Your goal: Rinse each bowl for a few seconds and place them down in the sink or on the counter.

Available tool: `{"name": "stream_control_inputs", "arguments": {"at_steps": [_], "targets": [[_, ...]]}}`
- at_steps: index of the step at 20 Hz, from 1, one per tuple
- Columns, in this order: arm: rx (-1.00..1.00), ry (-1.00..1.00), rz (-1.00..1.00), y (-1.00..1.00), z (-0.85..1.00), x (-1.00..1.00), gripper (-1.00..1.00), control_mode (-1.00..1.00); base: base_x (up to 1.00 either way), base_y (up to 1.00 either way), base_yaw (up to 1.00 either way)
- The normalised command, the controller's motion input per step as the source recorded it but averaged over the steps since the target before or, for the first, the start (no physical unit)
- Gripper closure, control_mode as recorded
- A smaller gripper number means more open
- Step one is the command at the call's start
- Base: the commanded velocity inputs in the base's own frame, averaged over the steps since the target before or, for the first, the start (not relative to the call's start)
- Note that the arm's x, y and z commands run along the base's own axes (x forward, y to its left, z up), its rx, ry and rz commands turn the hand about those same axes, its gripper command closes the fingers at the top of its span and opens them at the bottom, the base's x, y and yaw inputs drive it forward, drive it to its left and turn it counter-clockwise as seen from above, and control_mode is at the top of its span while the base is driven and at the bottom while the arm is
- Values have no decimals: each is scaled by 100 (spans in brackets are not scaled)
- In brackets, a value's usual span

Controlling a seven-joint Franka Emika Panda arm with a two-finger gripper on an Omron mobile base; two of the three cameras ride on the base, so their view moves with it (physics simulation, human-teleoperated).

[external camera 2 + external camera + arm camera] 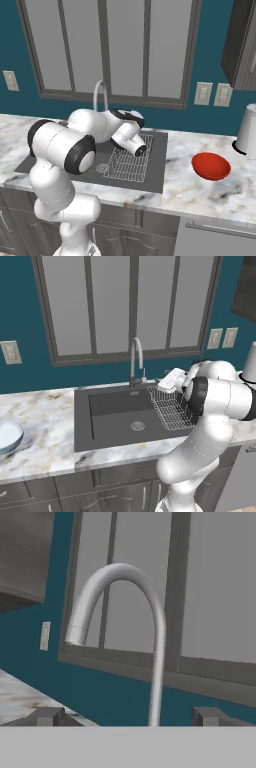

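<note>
We have our gripper [127,716] spread wide and empty, poised above the sink [115,411] and facing the tap [135,612], with neither bowl picked up yet. The blue bowl [9,437] sits on the counter [45,421] well to the left of the sink; the red bowl [211,166] rests on the counter to the right of it, near the white jar [247,131]. Both are well apart from our hand, so we judge the risk begins with the reach: either swing crosses near the tall curved tap, and our wrist could knock it. The bowls look glossy, round and shallow, with thin rims, so a pinch on the rim may slip or tip the bowl, more so once wet. The red one stands near the jar, which a careless approach could bump. The wire rack [170,408] fills the right part of the basin; a bowl set on its thin bars might rock, while the flat dark basin floor around the drain [138,426] looks steadier. The veined marble is smooth and hard.
</note>
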Motion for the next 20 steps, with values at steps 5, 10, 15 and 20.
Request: {"name": "stream_control_inputs", "arguments": {"at_steps": [5,10,15,20], "targets": [[6,-1,4,1,-4,37,-100,-100,0,0,0],[2,-2,3,8,-10,26,-100,-100,0,0,0],[0,-3,1,17,-9,27,-100,-100,0,0,0],[0,-1,0,17,-3,37,-100,-100,0,0,0]]}}
